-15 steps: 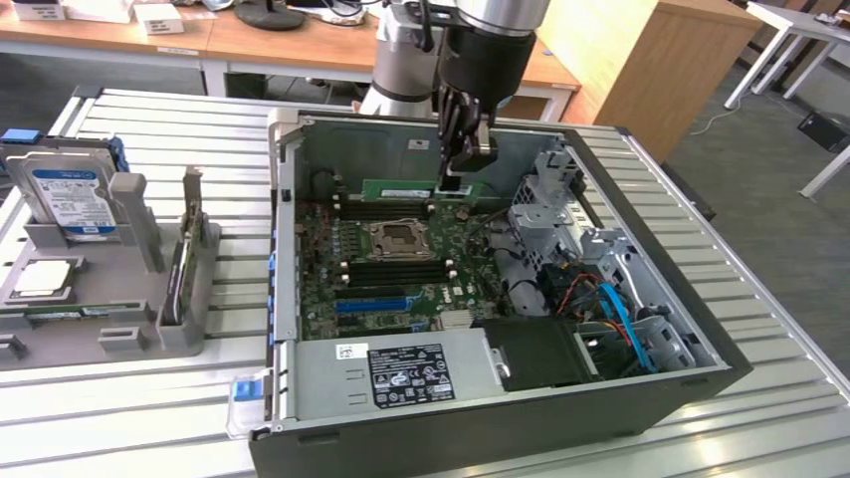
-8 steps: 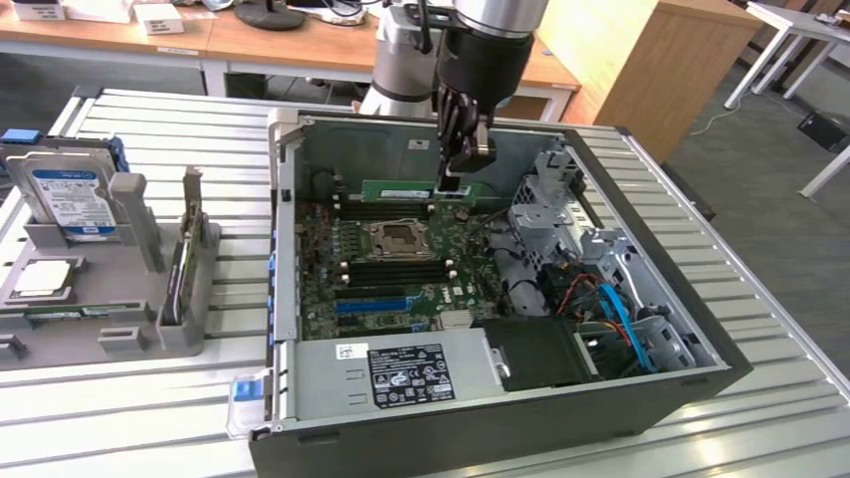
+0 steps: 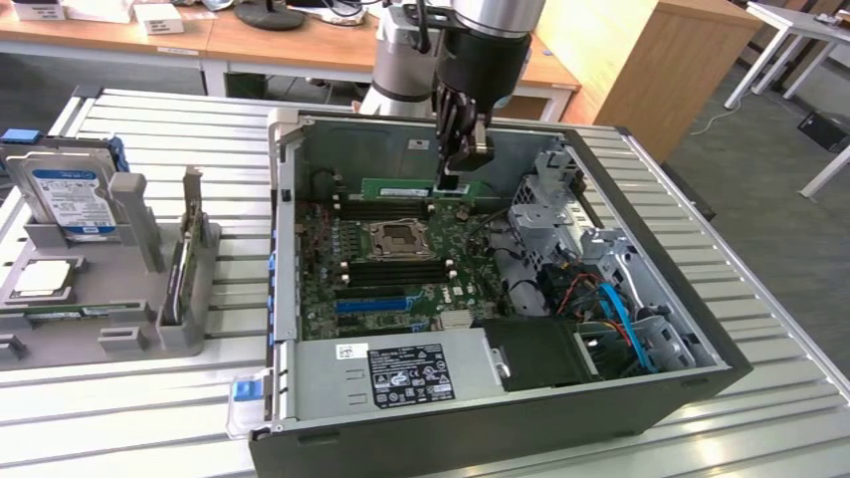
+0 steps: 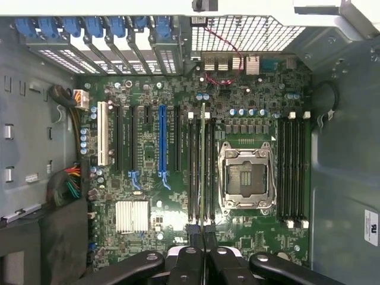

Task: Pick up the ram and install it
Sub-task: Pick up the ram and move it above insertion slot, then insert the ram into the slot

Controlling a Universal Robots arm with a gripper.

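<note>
Hand (image 3: 456,179) pinched almost shut on one end of the ram, high inside the open computer case (image 3: 531,438) that sits on the slatted counter (image 3: 133,423). A green motherboard (image 3: 398,289) covers the case floor. On edge and level, the ram (image 3: 396,187) runs from the hand toward the exterior view's left, parallel to the black memory slots (image 4: 193,172) beside the processor socket (image 4: 245,178).

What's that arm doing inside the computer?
A robot arm has its gripper shut on one end of a ram stick, holding it edge-down inside the open computer case. The stick lines up with the black memory slots beside the processor socket. It is not touching a slot.
</note>
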